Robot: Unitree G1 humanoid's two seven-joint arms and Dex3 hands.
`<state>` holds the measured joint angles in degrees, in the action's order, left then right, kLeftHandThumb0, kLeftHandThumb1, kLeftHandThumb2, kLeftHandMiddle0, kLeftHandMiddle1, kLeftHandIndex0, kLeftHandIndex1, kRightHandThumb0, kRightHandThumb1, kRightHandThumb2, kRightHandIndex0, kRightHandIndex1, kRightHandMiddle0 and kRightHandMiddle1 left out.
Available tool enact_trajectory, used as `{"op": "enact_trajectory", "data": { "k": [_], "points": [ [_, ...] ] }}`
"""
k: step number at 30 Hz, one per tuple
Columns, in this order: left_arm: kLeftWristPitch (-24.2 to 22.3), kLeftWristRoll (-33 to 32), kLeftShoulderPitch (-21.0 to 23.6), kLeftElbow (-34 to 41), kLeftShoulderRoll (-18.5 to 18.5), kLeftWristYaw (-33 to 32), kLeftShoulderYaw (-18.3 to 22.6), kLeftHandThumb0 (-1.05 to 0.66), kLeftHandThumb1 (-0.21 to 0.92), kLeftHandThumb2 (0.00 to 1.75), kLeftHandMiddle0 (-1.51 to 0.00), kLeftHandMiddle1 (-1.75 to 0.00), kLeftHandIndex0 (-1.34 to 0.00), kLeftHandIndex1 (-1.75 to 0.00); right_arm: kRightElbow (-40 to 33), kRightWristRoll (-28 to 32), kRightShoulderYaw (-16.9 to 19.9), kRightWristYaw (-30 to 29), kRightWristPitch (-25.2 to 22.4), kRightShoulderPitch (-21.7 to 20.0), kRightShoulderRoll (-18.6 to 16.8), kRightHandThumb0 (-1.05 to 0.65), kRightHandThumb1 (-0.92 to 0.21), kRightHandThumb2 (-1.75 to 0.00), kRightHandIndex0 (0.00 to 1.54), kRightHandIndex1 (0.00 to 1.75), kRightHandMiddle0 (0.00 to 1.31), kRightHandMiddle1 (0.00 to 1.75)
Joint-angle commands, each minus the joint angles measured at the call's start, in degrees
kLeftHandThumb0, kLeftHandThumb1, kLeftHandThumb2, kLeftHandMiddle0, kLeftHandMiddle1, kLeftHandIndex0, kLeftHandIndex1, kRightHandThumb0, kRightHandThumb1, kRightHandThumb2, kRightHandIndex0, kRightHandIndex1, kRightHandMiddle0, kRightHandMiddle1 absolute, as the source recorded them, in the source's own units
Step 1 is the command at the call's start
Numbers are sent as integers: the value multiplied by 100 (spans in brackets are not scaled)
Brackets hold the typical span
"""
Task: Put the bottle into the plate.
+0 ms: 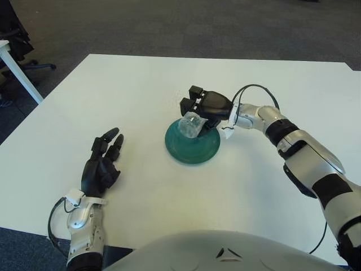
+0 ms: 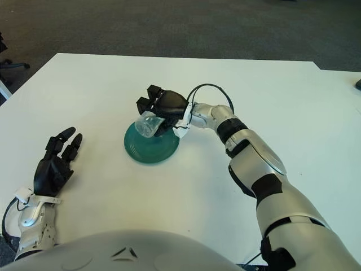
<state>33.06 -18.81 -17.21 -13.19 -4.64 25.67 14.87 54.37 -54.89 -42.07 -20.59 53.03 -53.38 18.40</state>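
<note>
Plate (image 1: 192,149) plain teal, centre frame. Bottle (image 1: 190,125) clear. Table (image 1: 135,90) plain white. Right hand (image 1: 206,105), left hand (image 1: 101,169) black; forearms silver-white. Carpet (image 1: 169,22) dark grey, top.

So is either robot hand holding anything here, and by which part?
The right robot hand grips the clear bottle around its body, over the green plate. The left holds nothing.

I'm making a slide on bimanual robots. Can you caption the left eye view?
Right hand holds a clear bottle over the green plate; left hand idle at the table's near left.
</note>
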Motion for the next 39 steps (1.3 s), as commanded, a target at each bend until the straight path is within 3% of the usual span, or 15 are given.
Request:
{"op": "enact_trajectory", "data": {
  "k": [1, 11, 22, 39],
  "points": [
    [-105, 84, -169, -178, 242, -122, -179, -90, 92, 97, -29, 0, 0, -74, -206, 144, 79, 155, 27, -24, -41, -45, -92, -67, 93, 175, 74, 175],
    [-99, 228, -182, -102, 325, -313, -327, -90, 92, 97, -29, 0, 0, -74, -629, 355, 167, 480, 105, 233, -22, -45, -92, -66, 93, 175, 71, 175],
    [-102, 301, -158, -99, 352, -426, -405, -90, 92, 97, -29, 0, 0, -74, -730, 105, 148, 250, 101, 311, 116, -45, -92, -68, 100, 175, 80, 175],
    [-103, 352, -89, -155, 366, -483, -421, -90, 92, 97, -29, 0, 0, -74, -712, 91, 126, 215, 178, 351, 184, -45, -92, -68, 103, 175, 85, 175]
  ]
}}
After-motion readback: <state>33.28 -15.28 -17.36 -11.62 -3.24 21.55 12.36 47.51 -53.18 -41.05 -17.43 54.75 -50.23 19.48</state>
